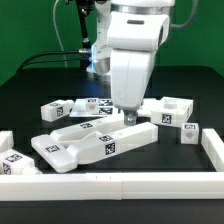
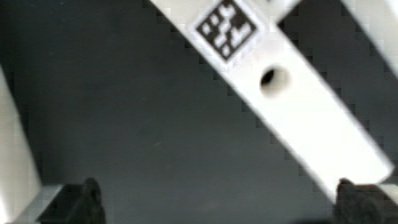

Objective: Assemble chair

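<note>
The chair parts lie loose on the black table. In the exterior view a long white bar (image 1: 104,128) with a tag lies on the slant in the middle, and a wide flat slab (image 1: 82,147) lies behind it. Small tagged blocks (image 1: 57,110) sit at the exterior view's left, and a notched part (image 1: 165,112) and a small block (image 1: 190,132) at its right. My gripper (image 1: 128,116) hangs low over the bar's far end. In the wrist view the gripper (image 2: 219,205) is open and empty. The bar (image 2: 302,110), with its tag and a round hole (image 2: 276,78), runs toward one fingertip (image 2: 365,200).
A plain white rail (image 1: 130,184) edges the table at the front and at the exterior view's right (image 1: 211,150). A tagged white piece (image 1: 14,160) lies at the front left corner. Cables hang behind the arm. A white edge (image 2: 13,150) shows at the wrist view's side.
</note>
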`<move>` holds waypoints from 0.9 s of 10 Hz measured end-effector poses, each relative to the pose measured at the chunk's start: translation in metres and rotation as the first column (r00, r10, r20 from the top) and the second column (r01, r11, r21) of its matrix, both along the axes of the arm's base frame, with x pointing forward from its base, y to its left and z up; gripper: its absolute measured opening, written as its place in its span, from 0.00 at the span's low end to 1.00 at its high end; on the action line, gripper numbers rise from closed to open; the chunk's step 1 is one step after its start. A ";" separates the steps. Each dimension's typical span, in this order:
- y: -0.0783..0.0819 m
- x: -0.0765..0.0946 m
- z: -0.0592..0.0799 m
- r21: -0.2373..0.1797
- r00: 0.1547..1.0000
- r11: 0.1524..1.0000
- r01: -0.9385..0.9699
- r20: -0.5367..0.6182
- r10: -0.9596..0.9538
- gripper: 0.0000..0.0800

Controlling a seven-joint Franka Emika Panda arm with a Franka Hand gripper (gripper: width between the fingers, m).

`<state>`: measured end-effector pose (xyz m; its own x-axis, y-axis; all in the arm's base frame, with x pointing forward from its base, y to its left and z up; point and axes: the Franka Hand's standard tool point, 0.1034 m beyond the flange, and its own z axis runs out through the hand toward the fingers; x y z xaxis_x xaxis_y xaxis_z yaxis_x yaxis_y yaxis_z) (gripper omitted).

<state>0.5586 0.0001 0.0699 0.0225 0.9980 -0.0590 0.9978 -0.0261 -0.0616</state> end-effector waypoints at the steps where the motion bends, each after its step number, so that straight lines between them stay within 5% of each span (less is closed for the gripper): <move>1: -0.001 -0.004 -0.007 0.013 0.999 0.999 -0.051 -0.005 0.051 0.81; 6: -0.009 -0.009 -0.012 0.018 0.998 0.998 -0.055 -0.001 0.055 0.81; 9: -0.022 -0.030 -0.038 0.038 0.990 0.990 -0.136 -0.041 0.137 0.81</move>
<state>0.5284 -0.0224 0.0314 -0.1157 0.9930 -0.0223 0.9883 0.1128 -0.1029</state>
